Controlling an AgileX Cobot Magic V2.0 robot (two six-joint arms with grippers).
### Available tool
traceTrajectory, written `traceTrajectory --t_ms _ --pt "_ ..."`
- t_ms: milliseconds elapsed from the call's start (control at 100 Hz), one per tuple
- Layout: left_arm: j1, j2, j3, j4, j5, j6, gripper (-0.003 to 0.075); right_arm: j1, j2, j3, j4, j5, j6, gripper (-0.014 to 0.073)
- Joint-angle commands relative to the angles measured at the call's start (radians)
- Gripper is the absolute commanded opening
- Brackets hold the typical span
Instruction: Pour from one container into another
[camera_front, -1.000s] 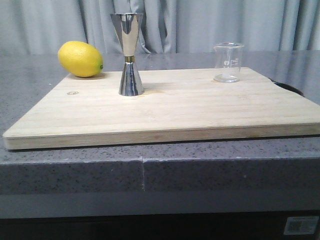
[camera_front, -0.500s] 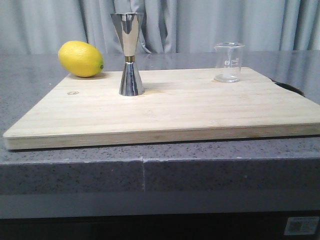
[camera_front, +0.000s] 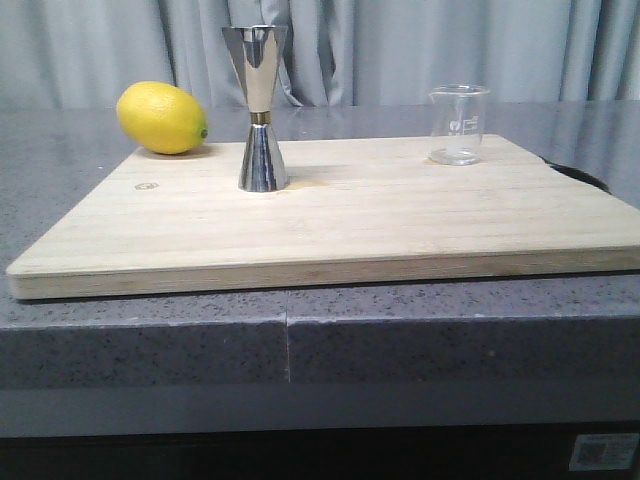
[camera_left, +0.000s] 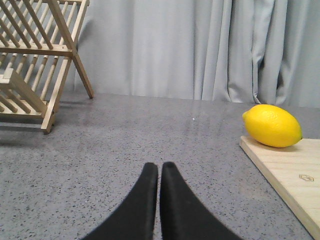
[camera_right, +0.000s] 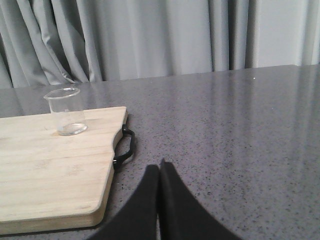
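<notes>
Broadly, a grey speckled countertop (camera_front: 100, 330) fills the scene, backed by a pale grey curtain (camera_front: 400, 50). On it lies a large wooden cutting board (camera_front: 350, 220) with a black handle (camera_right: 126, 147) at its right edge and a small stamped mark (camera_front: 146, 186) near its far left corner, too small to read. A wooden slatted dish rack (camera_left: 35, 60) stands on the counter well to the left of the board, seen only from the left wrist camera. A yellow lemon (camera_front: 161, 118) rests at the far left corner of the board. To the right of the lemon, the steel jigger (camera_front: 260, 110) stands upright on the board, a thin gold band at its narrow waist. Well apart from it, near the far right corner of the board, stands the small clear glass beaker (camera_front: 458, 125), upright; its faint white printed markings cannot be read. A label (camera_front: 602, 451) at the lower right below the counter is blurred.

The left gripper (camera_left: 159, 170) hangs over bare counter to the left of the board, its black fingers pressed together and holding nothing. The right gripper (camera_right: 159, 167) is over the counter to the right of the board, fingers likewise together, touching nothing.
</notes>
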Motion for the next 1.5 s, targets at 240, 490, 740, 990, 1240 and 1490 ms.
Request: traceTrajectory --t_ms 240,490,740,990,1240,1490 --pt "-0.006 -0.02 0.027 -0.002 -0.075 -0.007 -0.0019 -0.005 -0.019 0.005 -0.017 -0.071 -0.082 -0.007" --pt "-0.006 -0.02 0.027 -0.002 -0.075 -0.007 -0.0019 -0.005 -0.019 0.005 -0.019 -0.067 -0.108 -0.007" --pt "-0.006 -0.02 0.027 -0.002 -0.075 -0.007 -0.0019 -0.005 -0.019 0.005 -0.019 -0.062 -0.108 -0.007" --pt "-0.006 -0.02 0.027 -0.002 -0.075 -0.007 -0.0019 -0.005 -0.019 0.005 -0.019 -0.062 -0.108 -0.007" --pt "-0.006 -0.02 0.027 -0.002 -0.075 -0.007 -0.0019 -0.005 -0.019 0.005 -0.019 -0.062 -0.108 -0.007" --pt "-0.006 -0.02 0.027 -0.002 -0.075 -0.007 -0.0019 -0.005 -0.019 0.005 -0.019 -0.062 -0.108 -0.007"
